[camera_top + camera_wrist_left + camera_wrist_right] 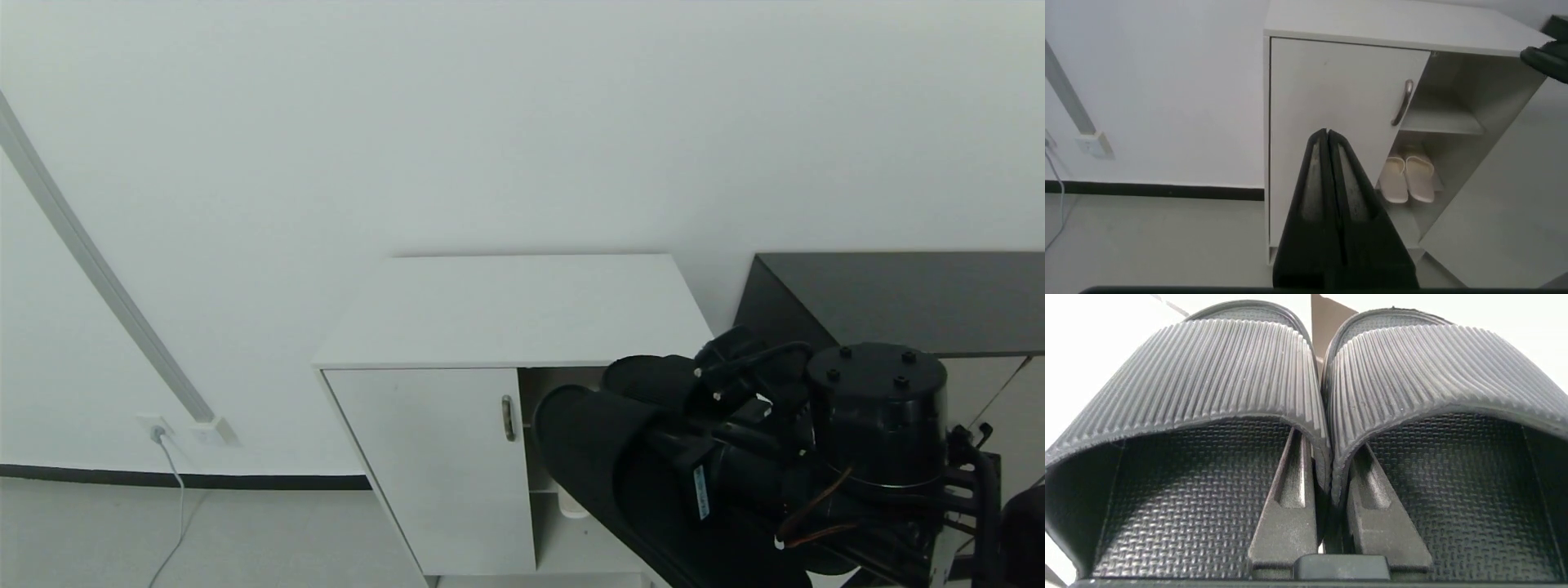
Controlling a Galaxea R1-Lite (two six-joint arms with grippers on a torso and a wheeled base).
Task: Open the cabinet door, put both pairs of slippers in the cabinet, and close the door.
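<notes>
Black slippers: we see the pair held side by side in the air, just in front of the cabinet's open right half.
Right hand: clamped on the pair, one finger inside each slipper, pinching the two inner walls together.
Left hand: fingers pressed together, holding nothing, hanging well back from the cabinet front.
White slippers: already inside, side by side on the lower shelf, to the side near the closed left door.
Upper shelf: bare where we can see it.
Key relation: we judge the opening lies ahead of the right hand and a little to its left. The pair's long axis runs along the hand, far ends leading towards the cabinet.
Nearer arm: the right, clearly.
</notes>
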